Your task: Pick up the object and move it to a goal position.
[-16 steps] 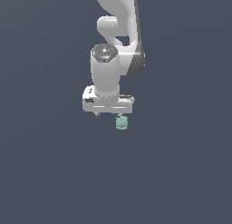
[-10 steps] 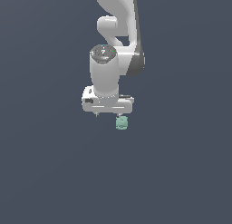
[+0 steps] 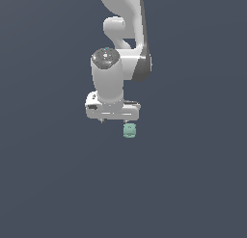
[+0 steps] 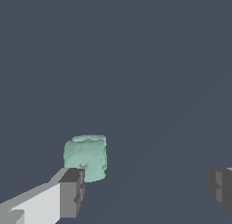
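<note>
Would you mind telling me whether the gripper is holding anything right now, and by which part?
Nothing is held. The gripper is open, and the mint-green object sits beside one finger, not between the two.

Even, flat sim light, no glare; edges sharp, shadows prob. very faint.

The small, pale mint-green, lumpy blob (image 3: pixel 129 131) is stubby and roughly barrel-shaped, with a flattish top and a bumpy, mottled skin. It sits upright, just below the tool (image 3: pixel 113 120) and toward the exterior view's right end of it. In the wrist view the blob (image 4: pixel 86 157) lies close beside one fingertip (image 4: pixel 71 192), off the middle of the wide gap.
</note>
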Controlling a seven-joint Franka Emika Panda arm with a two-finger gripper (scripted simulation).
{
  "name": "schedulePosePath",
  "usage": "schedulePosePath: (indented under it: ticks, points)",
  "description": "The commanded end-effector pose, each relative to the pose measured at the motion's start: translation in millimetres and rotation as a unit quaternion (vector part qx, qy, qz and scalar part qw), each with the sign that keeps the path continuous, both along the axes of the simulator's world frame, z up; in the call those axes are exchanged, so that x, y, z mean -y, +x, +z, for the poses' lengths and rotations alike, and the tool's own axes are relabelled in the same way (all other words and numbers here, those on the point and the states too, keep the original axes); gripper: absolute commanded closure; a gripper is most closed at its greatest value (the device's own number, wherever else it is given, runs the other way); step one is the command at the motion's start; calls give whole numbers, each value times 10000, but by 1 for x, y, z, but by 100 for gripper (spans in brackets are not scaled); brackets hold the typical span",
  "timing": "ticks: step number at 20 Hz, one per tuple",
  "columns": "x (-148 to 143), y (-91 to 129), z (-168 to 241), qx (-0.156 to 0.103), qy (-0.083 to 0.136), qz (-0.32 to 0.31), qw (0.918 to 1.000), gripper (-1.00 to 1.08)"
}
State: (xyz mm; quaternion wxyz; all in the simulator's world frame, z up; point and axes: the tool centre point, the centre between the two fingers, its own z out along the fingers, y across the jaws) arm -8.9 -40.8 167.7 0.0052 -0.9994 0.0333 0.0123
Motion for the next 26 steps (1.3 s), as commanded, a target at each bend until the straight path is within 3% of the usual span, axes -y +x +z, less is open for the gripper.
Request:
schedulePosePath:
  ticks: [1,17,26]
  points:
    - [-3,-1,-3,3,-5,12,10000,-92]
    - [-64,-30,-68,105,-54,161,9998,-92]
    - [-73,-36,-77,115,-54,189,9997,-92]
